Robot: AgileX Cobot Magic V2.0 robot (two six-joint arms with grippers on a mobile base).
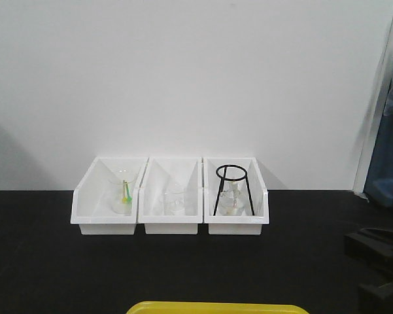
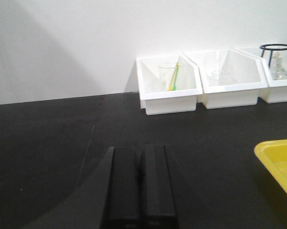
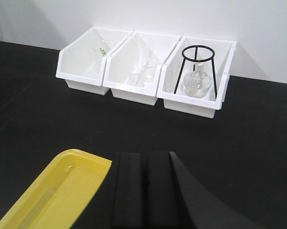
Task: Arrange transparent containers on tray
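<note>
The yellow tray (image 3: pixel 47 195) lies at the near table edge; its rim also shows in the front view (image 1: pixel 216 306) and at the right of the left wrist view (image 2: pixel 279 162). A slim clear test tube (image 3: pixel 147 48) leans in the middle white bin (image 3: pixel 133 89), beside a short beaker (image 3: pixel 136 76). A faint clear streak on the tray floor may be a tube; I cannot tell. My left gripper (image 2: pixel 139 151) is shut and holds nothing, left of the tray. My right gripper (image 3: pixel 143 157) is shut and holds nothing, just right of the tray's corner.
Three white bins stand in a row against the white wall. The left bin (image 1: pixel 108 219) holds a beaker with green and yellow sticks (image 1: pixel 124 193). The right bin (image 1: pixel 239 219) holds a black ring tripod (image 1: pixel 232 186) over a flask. Black parts of the right arm (image 1: pixel 376 247) show at the front view's right edge.
</note>
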